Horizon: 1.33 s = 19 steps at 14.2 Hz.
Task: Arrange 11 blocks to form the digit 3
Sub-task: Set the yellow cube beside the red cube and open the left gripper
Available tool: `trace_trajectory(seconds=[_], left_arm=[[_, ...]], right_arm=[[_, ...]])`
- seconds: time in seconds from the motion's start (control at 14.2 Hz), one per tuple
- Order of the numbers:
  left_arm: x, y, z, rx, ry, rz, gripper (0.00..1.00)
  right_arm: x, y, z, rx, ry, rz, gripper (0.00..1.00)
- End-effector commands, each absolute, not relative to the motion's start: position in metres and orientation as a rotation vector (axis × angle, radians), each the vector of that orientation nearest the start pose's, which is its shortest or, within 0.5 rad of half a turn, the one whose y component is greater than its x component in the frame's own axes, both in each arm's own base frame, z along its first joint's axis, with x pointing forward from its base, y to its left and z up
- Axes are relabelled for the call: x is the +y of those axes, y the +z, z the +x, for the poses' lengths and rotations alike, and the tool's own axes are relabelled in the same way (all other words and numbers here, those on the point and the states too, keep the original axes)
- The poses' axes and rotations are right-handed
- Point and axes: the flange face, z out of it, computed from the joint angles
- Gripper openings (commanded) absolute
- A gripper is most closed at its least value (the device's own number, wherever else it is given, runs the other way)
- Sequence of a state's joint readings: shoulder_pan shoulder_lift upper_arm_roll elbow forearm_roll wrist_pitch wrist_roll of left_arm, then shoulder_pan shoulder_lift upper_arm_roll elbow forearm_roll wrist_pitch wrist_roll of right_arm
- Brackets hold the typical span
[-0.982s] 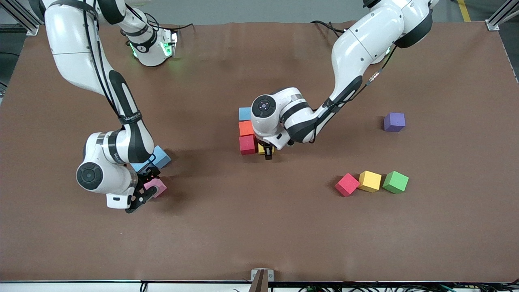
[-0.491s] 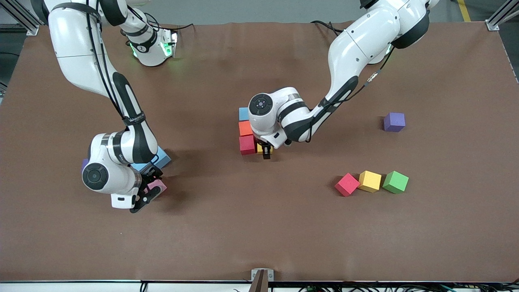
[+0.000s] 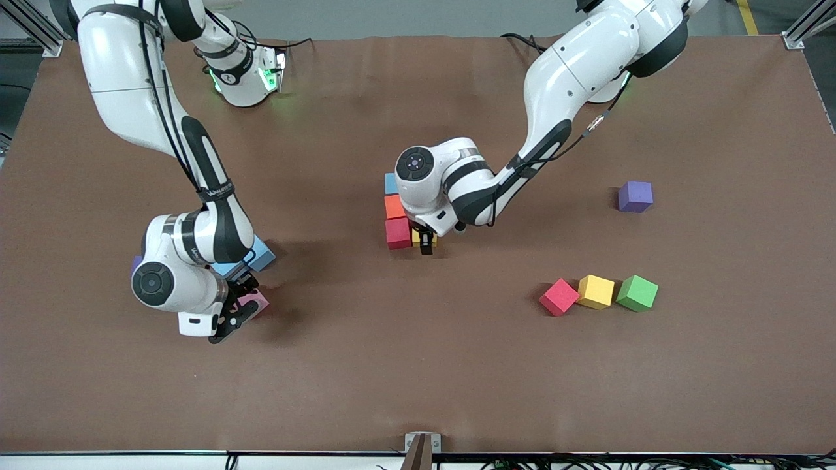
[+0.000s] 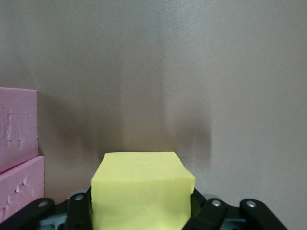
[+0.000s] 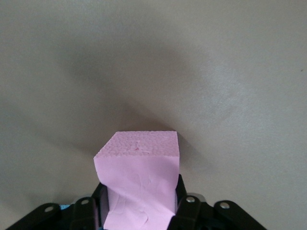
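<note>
Holding a yellow block [image 3: 418, 239], the left end effector [image 3: 426, 246] is low at the middle of the table [image 3: 418, 365], its fingers clamped on the block's sides. This block is just beside a red block [image 3: 398, 233]. The red one touches an orange block [image 3: 394, 206], and a light blue block [image 3: 390, 183] follows it, farther from the front camera; the three make a short column. The left arm's wrist covers what lies beside this column. In the left wrist view two pink blocks [image 4: 18, 158] stand near the yellow one, touching each other.

The right end effector [image 3: 239, 308] is down at the right arm's end of the table, closed on a pink block [image 3: 256, 301]. Another light blue block [image 3: 258, 254] lies just beside it, partly hidden by the arm.

Toward the left arm's end, a red block [image 3: 560, 297], a yellow block [image 3: 595, 291] and a green block [image 3: 637, 293] lie in a row, close together. A purple cube [image 3: 635, 196] stands alone, well apart from them.
</note>
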State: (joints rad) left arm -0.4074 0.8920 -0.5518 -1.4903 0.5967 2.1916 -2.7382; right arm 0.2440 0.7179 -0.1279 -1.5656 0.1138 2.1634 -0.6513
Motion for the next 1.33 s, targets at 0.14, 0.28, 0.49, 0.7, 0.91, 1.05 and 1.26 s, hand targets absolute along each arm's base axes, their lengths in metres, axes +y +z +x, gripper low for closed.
trace_trajectory(seconds=[0.14,0.28,0.49,0.7,0.91,1.05,1.26], left_arm=[[-0.532,0.170,0.467,2.294,0.164,2.125,0.03],[-0.534,0.170,0.464,2.292,0.166,2.127,0.04],[-0.536,0.170,0.464,2.280,0.159,2.125,0.04],[-0.540,0.169,0.461,2.260,0.162,2.127,0.04],[-0.540,0.168,0.462,2.251,0.165,2.125,0.04],[-0.540,0.168,0.461,2.249,0.165,2.127,0.05],[-0.540,0.170,0.463,2.240,0.170,2.131,0.55]], right_arm=[[0.106,0.238,0.696,-0.928,0.089,-2.970,0.39],[0.129,0.247,0.697,-0.843,0.076,-2.990,0.39],[0.172,0.251,0.690,-0.647,0.070,-3.010,0.37],[0.201,0.256,0.684,-0.427,0.093,-2.965,0.37],[0.213,0.260,0.683,-0.363,0.099,-2.922,0.37],[0.222,0.260,0.680,-0.371,0.101,-2.923,0.37],[0.239,0.262,0.676,-0.327,0.104,-2.930,0.37]])
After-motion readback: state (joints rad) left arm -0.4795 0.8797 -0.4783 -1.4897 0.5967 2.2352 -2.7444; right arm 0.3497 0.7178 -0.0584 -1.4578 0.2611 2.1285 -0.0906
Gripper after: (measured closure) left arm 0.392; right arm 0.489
